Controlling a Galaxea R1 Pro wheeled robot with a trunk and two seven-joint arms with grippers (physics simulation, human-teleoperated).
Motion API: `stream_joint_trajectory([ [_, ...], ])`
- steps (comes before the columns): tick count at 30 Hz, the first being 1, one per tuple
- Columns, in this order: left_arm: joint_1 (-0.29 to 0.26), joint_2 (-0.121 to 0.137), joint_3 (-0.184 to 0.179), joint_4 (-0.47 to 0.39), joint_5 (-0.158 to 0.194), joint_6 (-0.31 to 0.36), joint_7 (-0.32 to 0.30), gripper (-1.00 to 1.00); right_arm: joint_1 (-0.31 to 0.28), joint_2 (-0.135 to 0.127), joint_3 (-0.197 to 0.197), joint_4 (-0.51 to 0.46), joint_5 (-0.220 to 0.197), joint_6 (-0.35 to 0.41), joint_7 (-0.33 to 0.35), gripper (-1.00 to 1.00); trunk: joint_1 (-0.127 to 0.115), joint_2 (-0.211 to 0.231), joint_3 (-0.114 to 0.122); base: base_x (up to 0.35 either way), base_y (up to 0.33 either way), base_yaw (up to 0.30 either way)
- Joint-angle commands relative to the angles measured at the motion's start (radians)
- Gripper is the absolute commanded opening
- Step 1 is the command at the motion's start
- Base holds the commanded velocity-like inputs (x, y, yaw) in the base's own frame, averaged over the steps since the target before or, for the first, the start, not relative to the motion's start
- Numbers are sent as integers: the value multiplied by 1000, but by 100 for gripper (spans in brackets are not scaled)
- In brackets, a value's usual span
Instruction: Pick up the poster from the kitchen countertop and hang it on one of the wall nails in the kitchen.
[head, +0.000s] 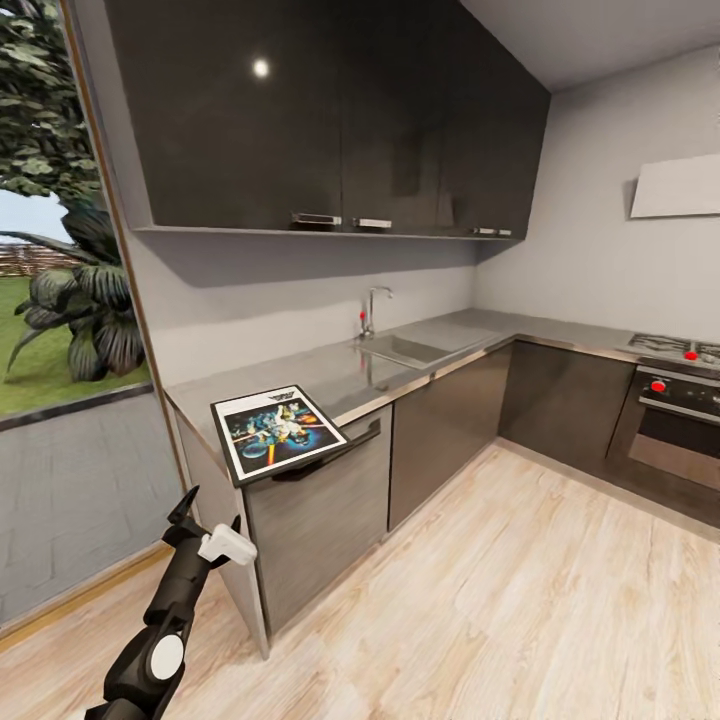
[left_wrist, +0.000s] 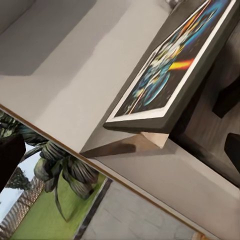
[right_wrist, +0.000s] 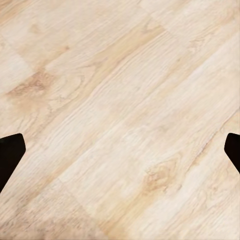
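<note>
The poster (head: 278, 432) lies flat at the near left end of the grey kitchen countertop (head: 340, 378), its front corner jutting over the cabinet edge. Its black frame, white border and blue artwork also appear in the left wrist view (left_wrist: 170, 70). My left gripper (head: 211, 512) is open, held below and in front of the poster beside the counter's end panel, touching nothing. In its wrist view the left gripper (left_wrist: 120, 152) has its dark fingers (left_wrist: 232, 150) far apart. My right gripper (right_wrist: 120, 150) is open over bare wooden floor (right_wrist: 125, 100).
A sink (head: 402, 350) with a chrome tap (head: 372, 308) is set in the countertop further along. Dark upper cabinets (head: 330, 110) hang above. A hob and oven (head: 672, 425) stand at the right. A glass wall with plants (head: 60, 300) closes the left side. Wooden floor (head: 520, 590) spreads in front.
</note>
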Motion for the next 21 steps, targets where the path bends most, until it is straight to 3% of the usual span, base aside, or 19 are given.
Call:
stream_joint_trajectory([
  [1, -1, 1, -3, 1, -11, 7, 7, 100, -1, 0, 1, 1, 1, -3, 0, 100, 0, -1, -1, 1, 0, -22],
  [8, -1, 2, -7, 59, -27, 5, 13, 100, -1, 0, 0, 1, 1, -3, 0, 100, 0, -1, -1, 0, 0, -8],
  [11, -1, 1, -13, 119, -68, 2, 41, 100, -1, 0, 0, 1, 1, -3, 0, 100, 0, -1, -1, 0, 0, -1],
  [13, -1, 0, -15, 164, -96, -6, 83, 100, -1, 0, 0, 1, 1, -3, 0, 100, 0, -1, -1, 0, 0, 0],
  [14, -1, -1, -17, 210, -120, -30, 145, 100, -1, 0, 0, 1, 1, -3, 0, 100, 0, -1, -1, 0, 0, 0],
  [19, -1, -2, -20, 297, -153, -128, 297, 100, -1, 0, -1, 1, 1, -3, 0, 100, 0, -1, -1, 0, 0, 0],
  [21, -1, -2, -21, 313, -159, -149, 326, 100, -1, 0, -1, 1, 1, -3, 0, 100, 0, -1, -1, 0, 0, 0],
])
